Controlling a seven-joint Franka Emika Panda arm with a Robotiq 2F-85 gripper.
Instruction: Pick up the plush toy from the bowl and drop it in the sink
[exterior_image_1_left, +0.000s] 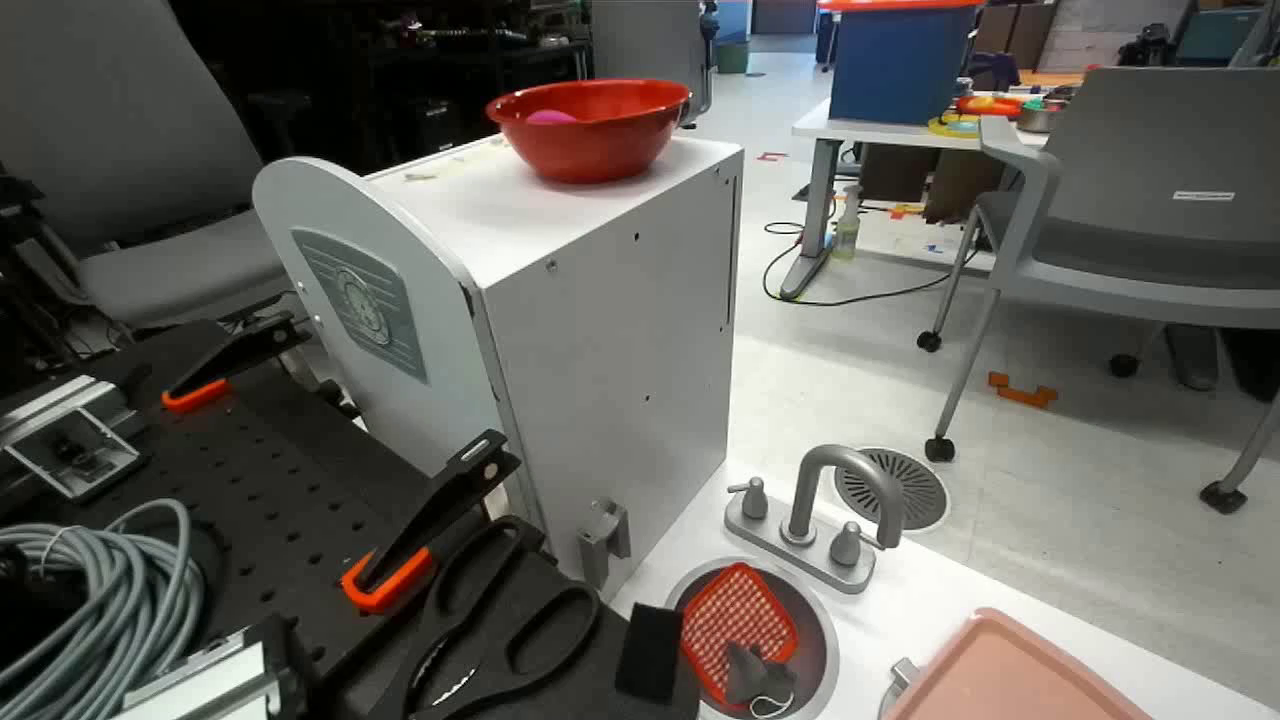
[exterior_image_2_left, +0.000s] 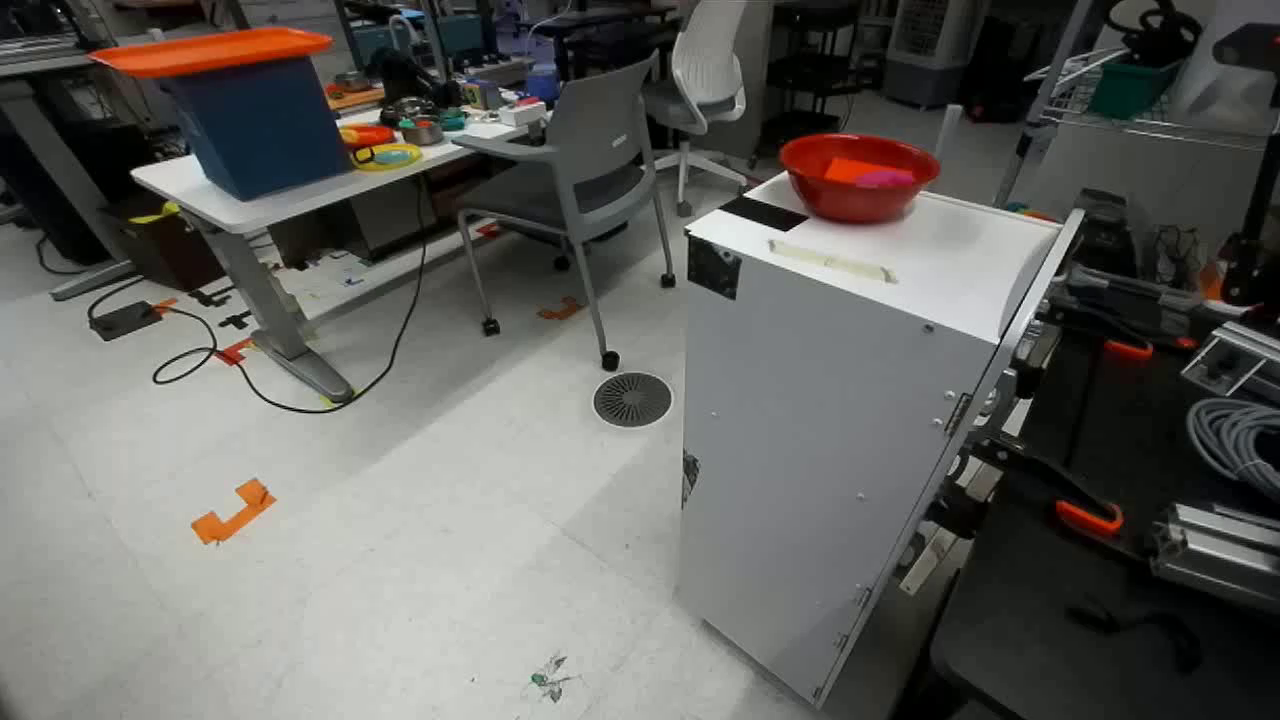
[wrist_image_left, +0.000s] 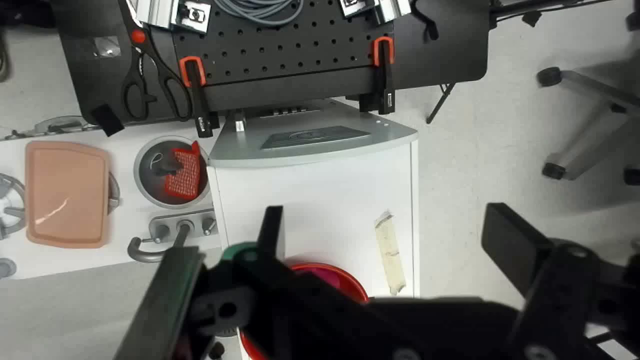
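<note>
1 black, 2-fingered, jointed Robotiq gripper (wrist_image_left: 382, 227), shown in the wrist view, entering from the lower edge. Condition: fingers spread wide, tips well apart. Finger at the view's right: black, block-shaped fingertip (wrist_image_left: 515, 245), flat inner face turned toward the opposite finger, carried on dark jointed links (wrist_image_left: 555, 295) with round bolt heads. Finger at the view's left: slim black fingertip (wrist_image_left: 270, 227), upright in the frame; below it, a grey plate (wrist_image_left: 241, 304) with a round dark hole. Between the 2: a dark casing (wrist_image_left: 440, 325), details blurred.
</note>
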